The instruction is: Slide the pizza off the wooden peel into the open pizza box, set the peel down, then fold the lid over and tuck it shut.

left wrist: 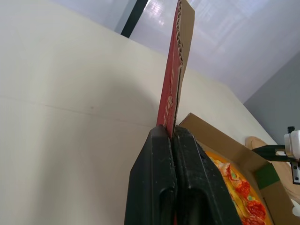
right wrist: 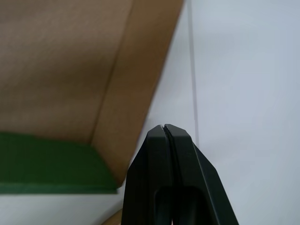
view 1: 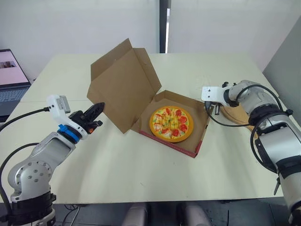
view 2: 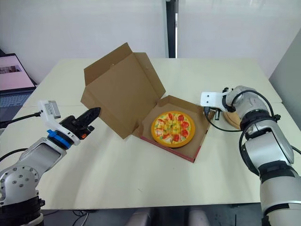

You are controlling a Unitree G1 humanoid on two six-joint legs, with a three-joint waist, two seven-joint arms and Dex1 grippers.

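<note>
A toy pizza point(view 1: 171, 124) with red and green toppings lies flat inside an open cardboard pizza box point(view 1: 174, 147) near the middle of a pale table point(view 1: 117, 179). The lid point(view 1: 124, 84) stands raised at the box's back-left side, leaning away from the pizza, with its side flaps sticking out. The wooden peel point(view 1: 234, 114) lies on the table just to the right of the box, under the right arm.

The left claw point(view 1: 99, 106) has its two black fingers pressed together and holds the lid's thin edge between them. Its tips sit right at the lid's outer left edge. The right claw point(right wrist: 164, 127) is also closed, but empty, pointing down close beside the box's right wall. A laptop point(view 1: 9, 75) sits at the far left edge of the table.

Judging from this, the pizza and peel steps look done, and folding the lid is what is left.

The risks lie in that fold. A closed claw holding a thin cardboard edge could slip off it, leaving the lid where it stands. Nothing pins the box base, so a push on the lid might slide the whole box toward the right claw and the peel instead of hinging the lid. The side flaps could catch on the walls or drop onto the pizza, and the right claw beside the wall could block the lid's front edge as it comes down.
</note>
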